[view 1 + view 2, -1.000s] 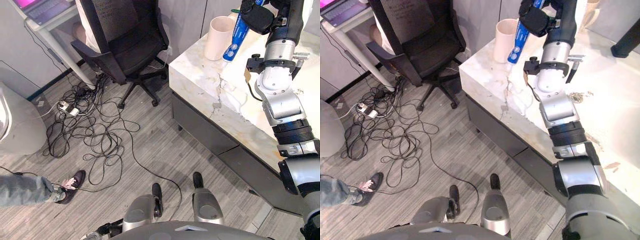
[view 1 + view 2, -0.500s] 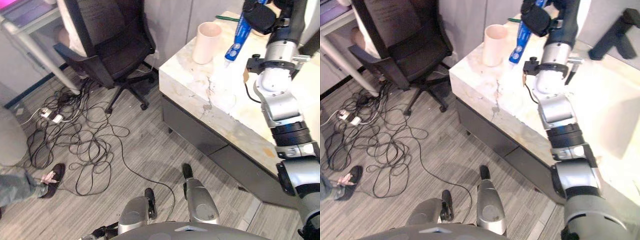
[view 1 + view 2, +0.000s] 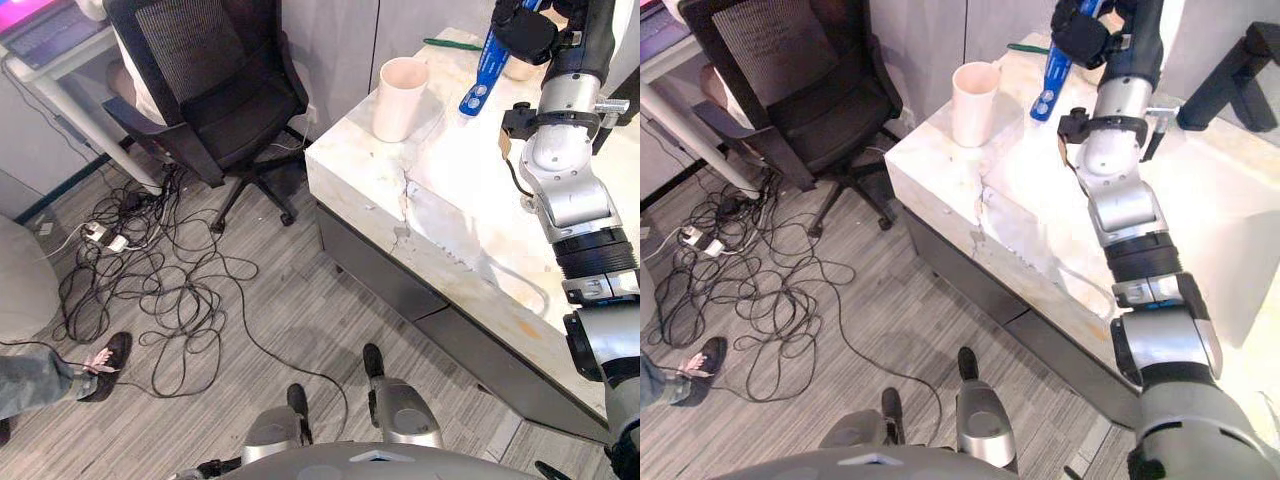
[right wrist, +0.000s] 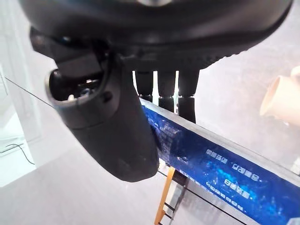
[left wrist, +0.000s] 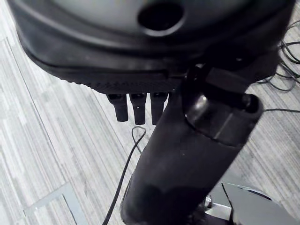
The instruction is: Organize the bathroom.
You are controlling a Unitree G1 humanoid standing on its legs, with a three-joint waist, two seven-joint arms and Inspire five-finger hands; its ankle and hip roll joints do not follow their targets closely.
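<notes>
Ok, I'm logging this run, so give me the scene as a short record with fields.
held item: blue tube
holder: right robot hand, fingers curled round the tube
left robot hand: over the floor, holds nothing
counter: marble counter
on counter: cream cup, upright near the corner
tube position: raised above the counter, beside the cup

Blue tube [image 3: 484, 64] with white print, held in dark right hand [image 3: 524, 30]. Cream cup [image 3: 398, 84]. Bench [image 3: 430, 190] white marble, grey veins, dark grey front. Green toothbrush [image 3: 450, 45] on bench. Black mesh office chair [image 3: 205, 75]. Floor [image 3: 280, 330] grey wood-grain stripes, black cables [image 3: 170, 280] tangled. Left hand [image 5: 187, 154] dark.
</notes>
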